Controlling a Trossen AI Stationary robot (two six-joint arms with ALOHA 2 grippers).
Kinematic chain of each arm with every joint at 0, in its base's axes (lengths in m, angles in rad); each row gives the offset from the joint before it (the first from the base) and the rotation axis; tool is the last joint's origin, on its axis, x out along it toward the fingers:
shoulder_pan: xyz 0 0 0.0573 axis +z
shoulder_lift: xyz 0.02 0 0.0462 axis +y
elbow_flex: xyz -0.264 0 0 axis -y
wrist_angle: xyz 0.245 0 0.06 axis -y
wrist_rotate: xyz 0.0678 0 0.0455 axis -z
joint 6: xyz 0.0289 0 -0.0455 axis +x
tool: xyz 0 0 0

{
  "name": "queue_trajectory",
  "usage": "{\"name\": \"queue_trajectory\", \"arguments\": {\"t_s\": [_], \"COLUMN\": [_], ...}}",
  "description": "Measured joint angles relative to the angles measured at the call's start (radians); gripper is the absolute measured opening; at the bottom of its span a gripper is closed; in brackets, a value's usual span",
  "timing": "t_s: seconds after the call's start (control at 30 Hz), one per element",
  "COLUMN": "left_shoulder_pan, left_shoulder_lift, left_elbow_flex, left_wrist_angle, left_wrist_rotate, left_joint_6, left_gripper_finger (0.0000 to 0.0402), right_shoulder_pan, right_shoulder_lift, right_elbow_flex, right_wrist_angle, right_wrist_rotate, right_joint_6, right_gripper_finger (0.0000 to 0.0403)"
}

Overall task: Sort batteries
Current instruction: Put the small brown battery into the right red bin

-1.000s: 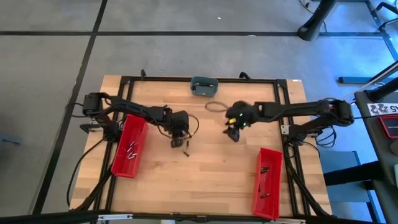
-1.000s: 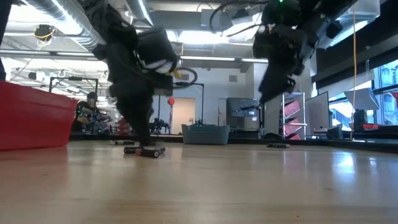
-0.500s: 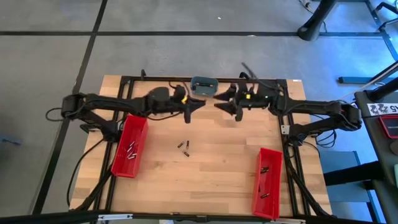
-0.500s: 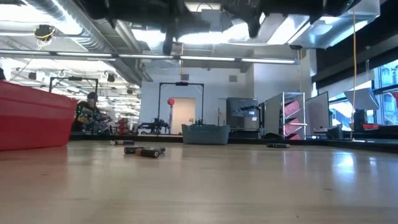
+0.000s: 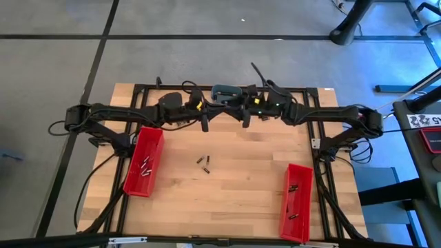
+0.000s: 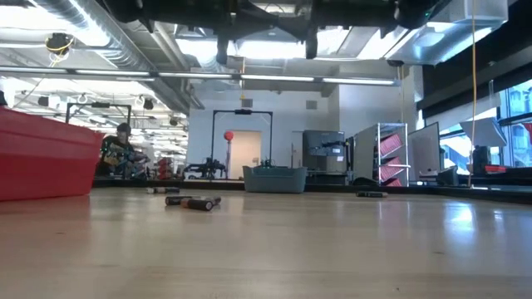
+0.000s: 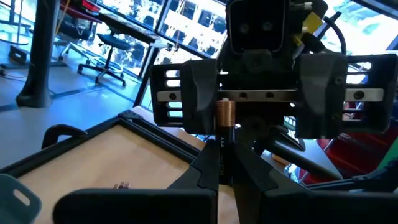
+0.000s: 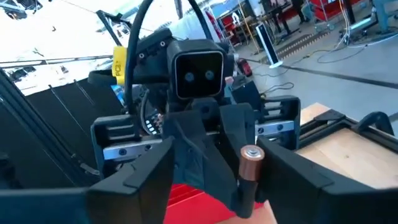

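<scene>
Batteries lie sorted in both red bins (image 5: 143, 169), several loose ones (image 5: 204, 163) remain on the worktop (image 5: 234, 186) below the raised grippers. Left gripper (image 5: 205, 122) pinches a battery (image 8: 250, 163); right gripper (image 5: 245, 121) faces it, spread wide.

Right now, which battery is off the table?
The battery pinched in the shut left gripper, held up opposite the open right gripper; the other batteries lie on the table or in the red bins.
</scene>
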Motion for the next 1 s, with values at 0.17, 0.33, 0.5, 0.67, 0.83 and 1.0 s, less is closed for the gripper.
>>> {"name": "queue_trajectory", "arguments": {"t_s": [0.17, 0.33, 0.5, 0.67, 0.83, 1.0], "left_shoulder_pan": [-0.006, -0.008, -0.008, -0.016, -0.018, -0.018], "left_shoulder_lift": [0.000, 0.000, -0.005, -0.001, -0.002, 0.002], "left_elbow_flex": [0.000, 0.000, 0.003, -0.002, 0.002, -0.001], "left_wrist_angle": [0.008, 0.009, -0.041, -0.155, -0.280, -0.406], "left_wrist_rotate": [-0.002, 0.003, 0.005, -0.006, -0.009, -0.005], "left_joint_6": [0.000, 0.014, 0.056, 0.052, -0.019, -0.063], "left_gripper_finger": [0.0011, 0.0011, 0.0040, 0.0104, 0.0140, 0.0149], "right_shoulder_pan": [-0.021, -0.020, -0.022, -0.046, -0.043, 0.030], "right_shoulder_lift": [-0.004, -0.004, -0.003, -0.059, -0.165, -0.304], "right_elbow_flex": [0.009, 0.009, 0.040, 0.187, 0.378, 0.465], "right_wrist_angle": [-0.071, -0.068, -0.108, -0.376, -0.819, -1.199], "right_wrist_rotate": [-0.044, -0.088, -0.123, -0.118, -0.037, -0.033], "right_joint_6": [0.005, 0.002, -0.011, -0.091, -0.296, -0.318], "right_gripper_finger": [0.0174, 0.0092, 0.0025, 0.0030, 0.0026, 0.0026]}}
